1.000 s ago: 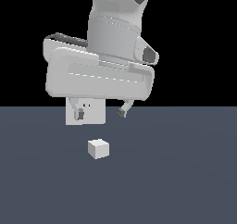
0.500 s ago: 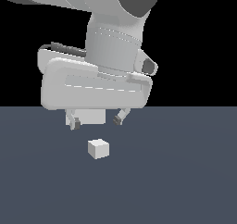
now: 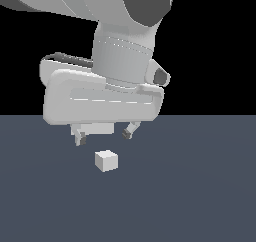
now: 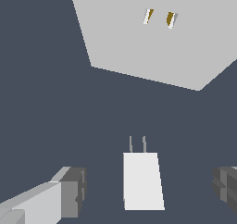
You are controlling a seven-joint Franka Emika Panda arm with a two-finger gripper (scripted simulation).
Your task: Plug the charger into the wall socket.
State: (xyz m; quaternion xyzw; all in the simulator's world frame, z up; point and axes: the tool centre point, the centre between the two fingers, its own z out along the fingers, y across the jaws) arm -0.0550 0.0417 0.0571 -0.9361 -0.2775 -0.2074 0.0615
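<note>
Lying ungrasped on the dark grey worktop [image 3: 200, 196], the small off-white cube charger [image 4: 142, 181] is flanked by wide-open, empty fingers [image 4: 74, 192], its prongs aimed at the light-grey square wall socket [image 4: 152, 38] well apart, so grasping and plugging remain.

The charger [image 3: 106, 160] is a plain off-white cube — its top face is lightest, its side faces a shade greyer — and in the wrist view two thin pale-grey prongs [image 4: 137, 144] stand out from it. The wall socket [image 4: 157, 42] is a flat light-grey plate, unpatterned except for two small slots [image 4: 159, 18] tinted orange-brown and white. The floor [image 3: 200, 196] is an even dark slate blue, and the background above it is solid black. The gripper [image 3: 103, 135] has a white body with dark-grey finger pads [image 4: 74, 190]. The arm [image 3: 125, 41] is white with dark-grey patches — one at about 1 o'clock from the charger.
</note>
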